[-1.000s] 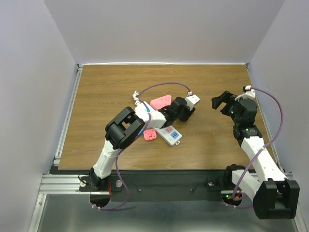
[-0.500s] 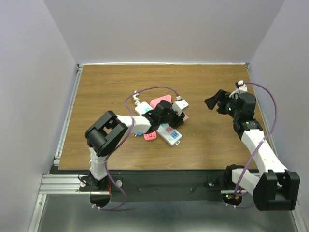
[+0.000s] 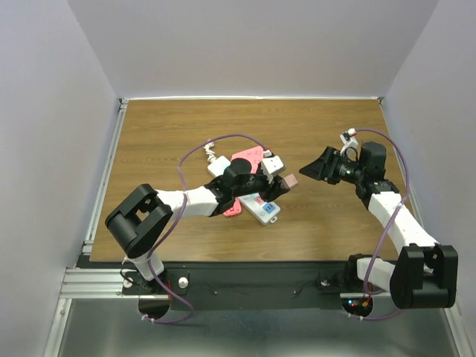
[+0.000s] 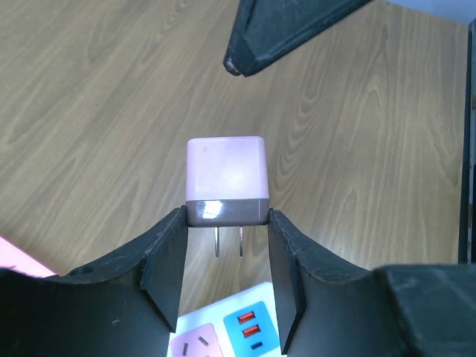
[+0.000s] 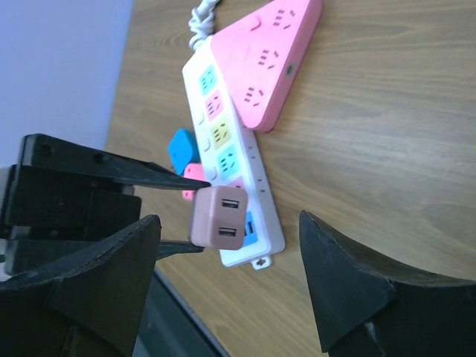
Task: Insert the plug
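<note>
My left gripper (image 3: 281,187) is shut on a pink plug (image 3: 290,182), a small cube with two USB ports and two metal prongs. In the left wrist view the plug (image 4: 226,181) sits between my fingertips, prongs pointing back at the camera, above the white power strip (image 4: 223,327). The strip (image 3: 256,204) lies mid-table with coloured sockets. My right gripper (image 3: 311,169) is open, just right of the plug and pointing at it. In the right wrist view the plug (image 5: 218,218) hangs between the right fingers, not touching them.
A pink triangular power strip (image 3: 248,159) lies behind the white strip, with a white cable (image 3: 213,153) coiled at its left. A pink adapter (image 3: 231,209) lies by the strip's near side; a blue one (image 5: 181,144) shows in the right wrist view. Purple cables loop over both arms.
My left gripper has risen and now holds the pink plug out over the strip's right end. My right gripper has swung left and down toward the plug.
</note>
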Tool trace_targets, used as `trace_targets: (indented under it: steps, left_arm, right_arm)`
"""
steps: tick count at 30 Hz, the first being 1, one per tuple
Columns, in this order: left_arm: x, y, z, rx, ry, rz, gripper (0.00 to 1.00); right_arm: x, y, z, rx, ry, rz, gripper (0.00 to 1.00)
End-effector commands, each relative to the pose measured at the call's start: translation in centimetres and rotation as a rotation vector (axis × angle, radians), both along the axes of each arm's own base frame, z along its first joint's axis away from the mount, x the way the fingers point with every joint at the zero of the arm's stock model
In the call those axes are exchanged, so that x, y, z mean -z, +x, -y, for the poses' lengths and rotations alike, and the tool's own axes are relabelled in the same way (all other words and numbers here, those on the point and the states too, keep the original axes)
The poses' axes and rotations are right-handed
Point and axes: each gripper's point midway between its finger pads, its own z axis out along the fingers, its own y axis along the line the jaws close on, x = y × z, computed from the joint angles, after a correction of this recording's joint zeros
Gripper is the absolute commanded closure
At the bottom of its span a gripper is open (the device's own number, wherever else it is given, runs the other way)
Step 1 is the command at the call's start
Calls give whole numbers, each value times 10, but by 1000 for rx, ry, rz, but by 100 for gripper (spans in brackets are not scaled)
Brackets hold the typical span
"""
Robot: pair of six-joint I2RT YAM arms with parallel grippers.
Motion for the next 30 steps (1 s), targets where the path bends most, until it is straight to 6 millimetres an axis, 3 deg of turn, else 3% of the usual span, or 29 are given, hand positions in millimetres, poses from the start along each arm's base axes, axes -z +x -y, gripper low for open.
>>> trace_targets:
  steps: [1,8,19,22,29,30]
  left_arm:
    - [-30,-7,3,20,-76,66,100]
    - [-36,-7,3,6,-86,87,100]
    - [-39,-15,4,15,-110,97,100]
    - [-39,-20,4,22,-114,96,100]
    - [-36,-25,7,34,-126,88,100]
    - [-36,-26,8,35,-129,83,100]
  right_arm:
    - [-19,-13,-23,-141,72,9,21]
    - [-2,-17,-46,-202,62,-54,23]
    - [17,-13,-47,-190,48,-106,29]
    - [21,-14,-50,-214,70,-126,40]
    - [20,-20,-53,-247,90,-134,54]
    - [15,-18,-55,-260,97,-104,66]
